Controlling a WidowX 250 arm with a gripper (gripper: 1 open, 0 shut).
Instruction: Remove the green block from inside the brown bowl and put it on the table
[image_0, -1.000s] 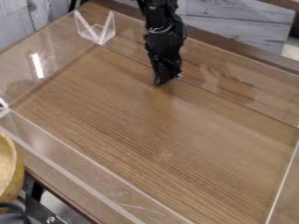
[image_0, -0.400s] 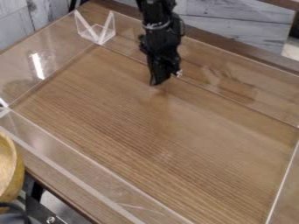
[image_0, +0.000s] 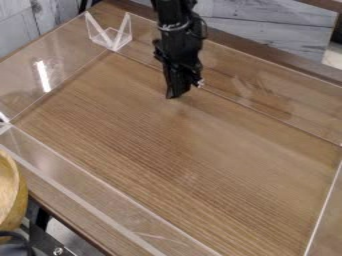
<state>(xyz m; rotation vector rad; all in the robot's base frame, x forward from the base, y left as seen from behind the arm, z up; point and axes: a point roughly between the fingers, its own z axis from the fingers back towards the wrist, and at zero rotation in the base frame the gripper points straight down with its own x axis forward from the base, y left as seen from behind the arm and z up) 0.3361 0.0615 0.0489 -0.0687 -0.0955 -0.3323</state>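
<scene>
At the top of the frame, the end effector (image_0: 171, 92) has shifted slightly left over the tabletop (image_0: 174, 160); it is closed, with nothing visibly held. The green block I cannot find, and only part of a bowl shows at the left edge, so removal seems not begun.

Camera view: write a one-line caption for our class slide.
The black gripper hangs above the wood-grain tabletop, a yellow rounded object at the left edge.

The black gripper (image_0: 174, 92) has shifted sideways over the table (image_0: 179, 150), closing in a little on the clear plastic frame (image_0: 110, 32). The dark arm (image_0: 175, 22) above it has moved the same way, so both now stand slightly nearer that frame than before, yet still apart from it.
</scene>
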